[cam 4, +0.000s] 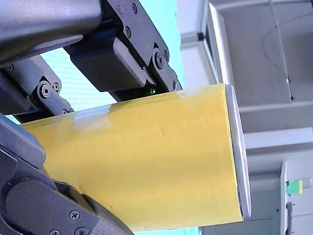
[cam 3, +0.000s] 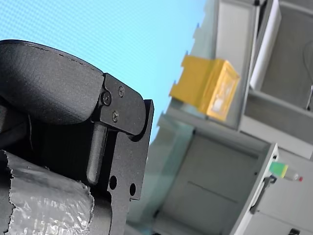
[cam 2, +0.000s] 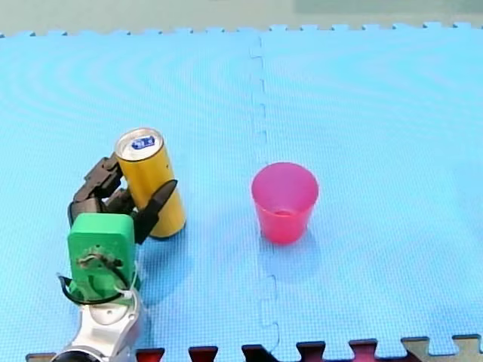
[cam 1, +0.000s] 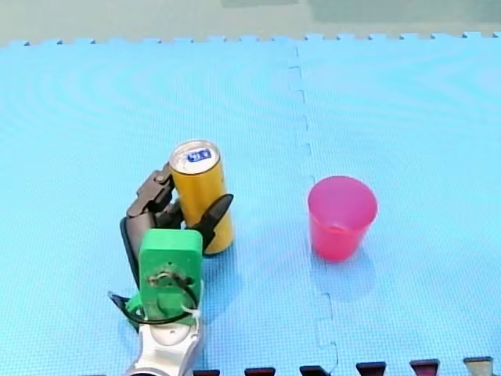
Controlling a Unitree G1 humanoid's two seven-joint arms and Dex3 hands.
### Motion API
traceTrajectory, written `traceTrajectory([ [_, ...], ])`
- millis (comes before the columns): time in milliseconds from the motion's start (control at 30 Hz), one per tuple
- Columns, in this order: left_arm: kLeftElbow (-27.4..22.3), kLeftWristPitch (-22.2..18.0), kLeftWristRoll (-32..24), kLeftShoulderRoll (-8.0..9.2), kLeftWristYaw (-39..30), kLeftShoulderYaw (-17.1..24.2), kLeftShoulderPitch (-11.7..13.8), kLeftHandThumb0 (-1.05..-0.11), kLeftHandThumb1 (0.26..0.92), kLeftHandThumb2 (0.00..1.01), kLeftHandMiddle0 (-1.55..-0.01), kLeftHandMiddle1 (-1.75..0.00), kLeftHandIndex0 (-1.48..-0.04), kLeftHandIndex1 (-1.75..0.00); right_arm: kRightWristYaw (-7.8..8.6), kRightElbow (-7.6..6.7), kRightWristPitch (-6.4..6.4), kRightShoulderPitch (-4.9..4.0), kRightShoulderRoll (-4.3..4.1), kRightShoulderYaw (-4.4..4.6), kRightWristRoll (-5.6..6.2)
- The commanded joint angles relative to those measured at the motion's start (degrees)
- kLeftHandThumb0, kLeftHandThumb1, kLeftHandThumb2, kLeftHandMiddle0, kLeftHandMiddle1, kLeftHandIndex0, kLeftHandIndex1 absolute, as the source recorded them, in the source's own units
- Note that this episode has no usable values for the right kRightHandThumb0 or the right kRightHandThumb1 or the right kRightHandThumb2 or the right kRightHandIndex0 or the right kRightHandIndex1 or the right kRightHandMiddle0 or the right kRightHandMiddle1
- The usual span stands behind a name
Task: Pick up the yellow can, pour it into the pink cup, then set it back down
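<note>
A yellow can with a silver top is upright on the blue foam mat, left of centre and leaning slightly. My left hand comes in from the near left edge and is shut on it, with black fingers behind the can and a thumb across its front. The second wrist view shows the same can close up, clamped between black fingers. The pink cup stands upright and alone to the right of the can, about a can's height away.
The blue foam mat covers the whole surface, with a jigsaw seam running front to back just left of the cup. Its near edge has dark tabs. In the first wrist view, a yellow box and grey cabinets lie beyond the mat.
</note>
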Motion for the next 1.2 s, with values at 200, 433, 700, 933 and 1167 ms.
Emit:
traceTrajectory([
  [200, -0.17, -1.32, -2.43, -0.4, -4.44, 1.72, 0.2, -0.346, 0.863, 0.0, -1.27, 0.0, -1.15, 0.0, -0.05, -0.26, 0.04, -0.02, -0.46, -0.09, 0.12],
  [433, -0.11, -1.63, -1.78, -0.36, -3.81, 1.76, 0.37, -0.343, 0.867, 0.0, -1.26, 0.0, -1.15, 0.0, -0.06, -0.34, -0.02, 0.1, -0.42, -0.12, 0.17],
  [700, 0.02, -0.97, 4.31, 0.8, 4.95, -2.0, 0.49, -0.331, 0.87, 0.0, -1.14, 0.0, -1.04, 0.0, -0.03, -0.43, 0.01, 0.08, -0.42, -0.1, 0.18],
  [933, 0.08, 3.9, 19.01, 3.94, 26.73, -11.97, -0.28, -0.434, 0.843, 0.0, -1.01, 0.0, -1.0, 0.0, -0.34, -0.46, -0.12, 0.13, -0.29, -0.02, 0.06],
  [1167, 0.41, 7.18, 26.61, 5.6, 37.03, -17.59, -0.97, -0.618, 0.799, 0.0, -0.68, 0.0, -0.69, 0.0, -0.08, -0.52, -0.2, 0.03, 0.0, -0.2, 0.36],
])
